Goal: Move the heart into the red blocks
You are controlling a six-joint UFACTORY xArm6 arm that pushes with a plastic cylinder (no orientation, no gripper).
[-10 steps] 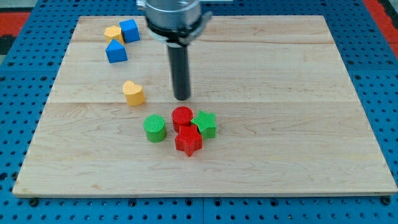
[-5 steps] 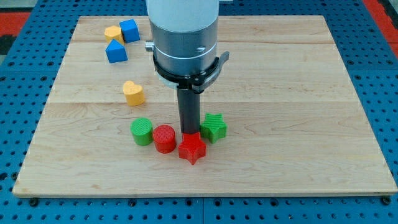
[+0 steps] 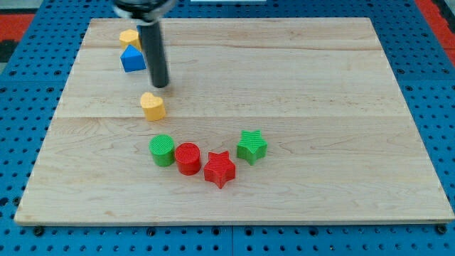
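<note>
A yellow heart (image 3: pixel 152 106) lies on the wooden board left of centre. My tip (image 3: pixel 161 84) stands just above and slightly right of the heart, close to it but apart. A red cylinder (image 3: pixel 188 158) and a red star (image 3: pixel 220 169) sit side by side lower down, below and to the right of the heart. A green cylinder (image 3: pixel 162 150) touches the red cylinder on its left. A green star (image 3: pixel 252 146) lies to the right of the red star.
A blue block (image 3: pixel 133 59) and a yellow block (image 3: pixel 129 37) sit at the board's upper left, beside my rod (image 3: pixel 155 50). The rod hides what lies behind it there. The board's edge (image 3: pixel 234 219) runs along the view's bottom.
My tip left the red and green blocks and moved up and left to the heart. Earlier it pushed between them: the red cylinder and green cylinder shifted left, the green star right.
</note>
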